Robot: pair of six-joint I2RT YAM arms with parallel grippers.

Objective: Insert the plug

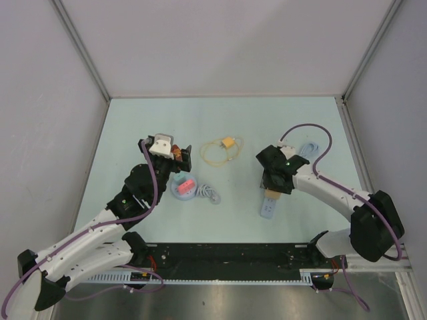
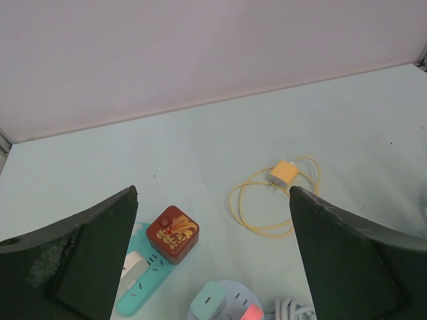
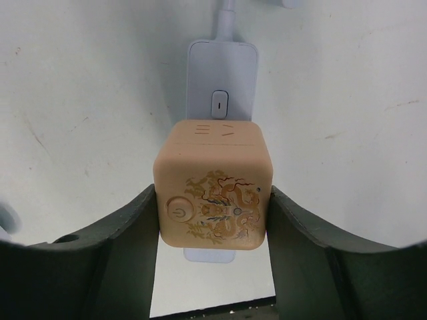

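Observation:
The plug is a tan cube [image 3: 213,193] with a gold dragon print and a power button. It sits over a pale blue power strip [image 3: 221,73] just below the strip's switch. My right gripper [image 3: 213,217] is shut on it, a finger against each side. From above, the plug [image 1: 271,195] shows over the strip [image 1: 268,211] under the right gripper [image 1: 275,185]. My left gripper [image 2: 213,193] hangs wide open with nothing between its fingers.
A dark red cube plug [image 2: 173,234] and a white plug sit in a teal strip [image 2: 137,293]. A round pale strip [image 2: 227,303] holds a teal and a pink plug. A yellow charger [image 2: 283,175] with coiled cable lies further back. A white cable coil [image 1: 208,193] lies mid-table.

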